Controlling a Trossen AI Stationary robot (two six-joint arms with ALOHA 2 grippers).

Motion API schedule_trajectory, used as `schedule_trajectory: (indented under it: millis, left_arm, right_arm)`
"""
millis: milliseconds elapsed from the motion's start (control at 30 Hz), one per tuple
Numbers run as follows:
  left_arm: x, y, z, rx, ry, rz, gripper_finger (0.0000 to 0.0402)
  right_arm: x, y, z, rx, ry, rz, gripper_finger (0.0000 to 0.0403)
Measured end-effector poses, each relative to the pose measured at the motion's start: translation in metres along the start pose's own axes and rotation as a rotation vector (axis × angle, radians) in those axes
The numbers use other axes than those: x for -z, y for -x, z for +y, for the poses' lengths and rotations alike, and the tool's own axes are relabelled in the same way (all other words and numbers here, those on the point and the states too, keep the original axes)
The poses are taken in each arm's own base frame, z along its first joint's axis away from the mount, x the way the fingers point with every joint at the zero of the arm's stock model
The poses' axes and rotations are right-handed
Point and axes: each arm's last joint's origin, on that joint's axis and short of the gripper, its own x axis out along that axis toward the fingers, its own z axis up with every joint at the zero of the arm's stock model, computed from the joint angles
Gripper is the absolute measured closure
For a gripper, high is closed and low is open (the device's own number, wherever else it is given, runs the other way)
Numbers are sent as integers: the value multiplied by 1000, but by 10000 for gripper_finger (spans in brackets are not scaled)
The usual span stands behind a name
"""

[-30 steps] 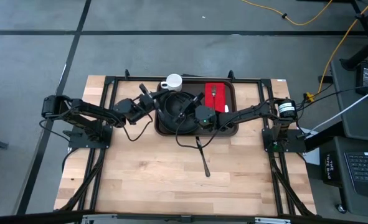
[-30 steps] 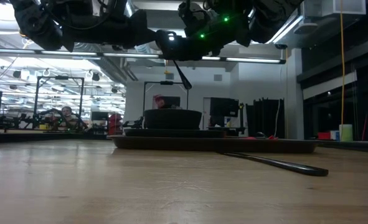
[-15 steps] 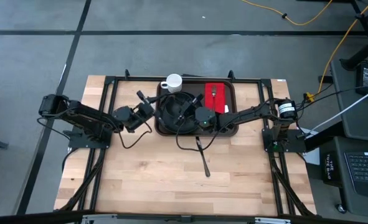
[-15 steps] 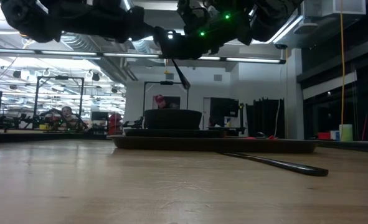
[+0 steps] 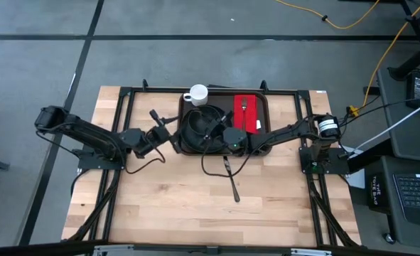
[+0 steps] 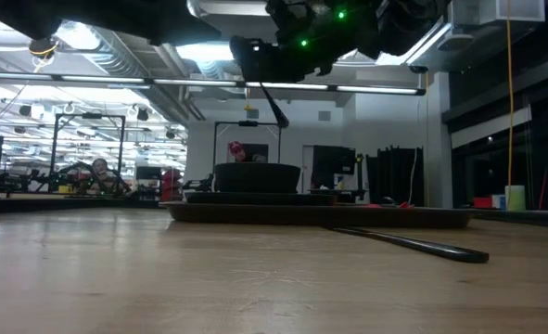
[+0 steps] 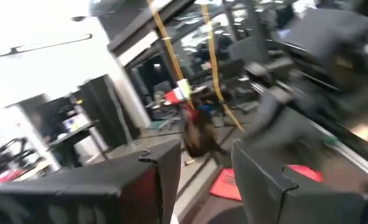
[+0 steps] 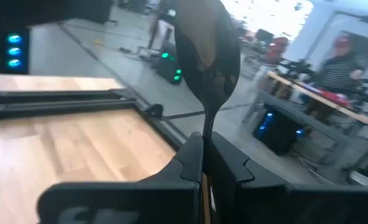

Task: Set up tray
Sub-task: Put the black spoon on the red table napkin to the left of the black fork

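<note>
The dark brown tray point(image 5: 265, 104) lies at the table's far middle. On it rest a round black plate point(image 5: 197, 122) and a red napkin point(image 5: 246, 114) with a fork on top. My right gripper point(image 5: 214, 131) hovers over the plate's right side, shut on a dark spoon point(image 8: 207, 43). In the low view the spoon point(image 6: 274, 105) slants down from the gripper, well above the plate point(image 6: 257, 176). My left gripper point(image 5: 161, 119) is open left of the tray, with nothing between its fingers point(image 7: 258, 186). My right gripper pinches the spoon's thin handle point(image 8: 207, 127) just behind its bowl, between the two shut fingers point(image 8: 191, 158). The spoon's bowl sticks out ahead of the fingertips. The spoon is lifted clear, slanting above the plate.
A white cup point(image 5: 196, 94) stands in the tray's far left corner. A long dark utensil point(image 5: 232, 181) lies on the bare wood nearer the front, also seen in the low view point(image 6: 413, 243). Black frame rails run along both sides.
My left gripper has moved a little toward the table's front, still near the plate's left rim, and its arm is still stretched out. The plate has stayed in the tray. My right gripper has kept the spoon over the plate.
</note>
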Motion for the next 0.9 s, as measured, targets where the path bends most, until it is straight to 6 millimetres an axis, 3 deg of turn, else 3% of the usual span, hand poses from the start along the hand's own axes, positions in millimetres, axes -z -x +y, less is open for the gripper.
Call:
schedule_trajectory:
  millis: [333,600,767,900]
  left_arm:
    - [-1,15,9,235,19,17,272]
    - [5,21,11,309,40,48,287]
    - [27,32,14,343,101,-75,309]
    - [46,41,18,366,132,-125,327]
  right_arm:
    - [-24,26,1,3,-80,-28,385]
    - [-37,37,-18,-23,-142,50,384]
    - [-41,39,-31,-40,-153,75,383]
    - [-33,36,-47,-16,-190,108,383]
